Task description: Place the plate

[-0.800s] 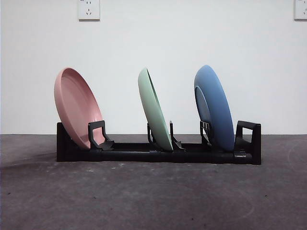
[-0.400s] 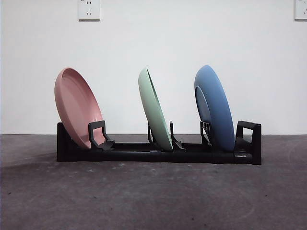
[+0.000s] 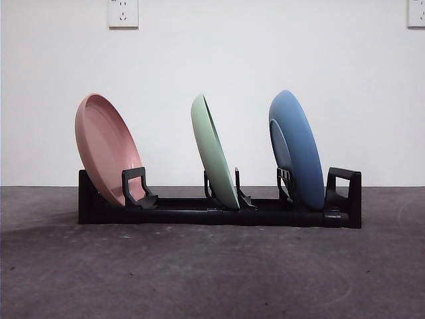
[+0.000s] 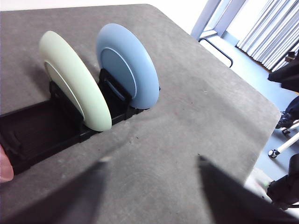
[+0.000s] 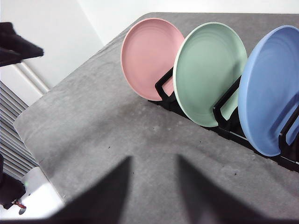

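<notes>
Three plates are standing on edge in the black rack [image 3: 219,216] across the middle of the front view: pink plate [image 3: 106,149] at left, green plate [image 3: 214,151] in the centre, blue plate [image 3: 297,149] at right. Both arms are hanging back above the table; the left gripper [image 4: 149,196] is spread wide, the right gripper [image 5: 152,191] narrower, neither holding anything. No writing or brand is showing anywhere.

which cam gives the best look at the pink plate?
The right wrist view: it shows the pink plate almost face-on, its whole inner face visible, standing in the black rack. The front view shows it side-on and tilted, so mostly its profile. The left wrist view catches only a pink sliver at the picture's edge.
</notes>
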Tool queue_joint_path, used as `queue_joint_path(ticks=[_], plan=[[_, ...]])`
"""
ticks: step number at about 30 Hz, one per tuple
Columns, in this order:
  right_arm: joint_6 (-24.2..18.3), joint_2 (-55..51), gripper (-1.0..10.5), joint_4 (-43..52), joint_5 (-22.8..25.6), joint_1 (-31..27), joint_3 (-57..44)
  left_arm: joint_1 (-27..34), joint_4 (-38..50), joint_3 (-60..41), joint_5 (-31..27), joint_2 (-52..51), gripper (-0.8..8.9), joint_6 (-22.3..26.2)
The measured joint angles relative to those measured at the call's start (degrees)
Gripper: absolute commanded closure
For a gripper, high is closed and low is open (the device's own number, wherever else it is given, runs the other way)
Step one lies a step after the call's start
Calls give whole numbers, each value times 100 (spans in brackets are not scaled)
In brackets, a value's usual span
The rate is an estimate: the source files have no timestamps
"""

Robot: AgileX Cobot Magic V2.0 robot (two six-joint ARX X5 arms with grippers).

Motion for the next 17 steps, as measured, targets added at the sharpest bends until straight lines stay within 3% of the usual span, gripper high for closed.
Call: queue_joint_path(ticks=[2,4,9,17], plan=[[-4,0,413,24,37,0,0,0,24,0,0,0,269,13],[-2,0,375,31,122,0,0,0,24,2,0,0,267,24],[48,0,375,33,138,0,0,0,22,2,0,0,268,44],[525,210,376,131,151,0,0,0,-140,2,-2,-68,268,44]])
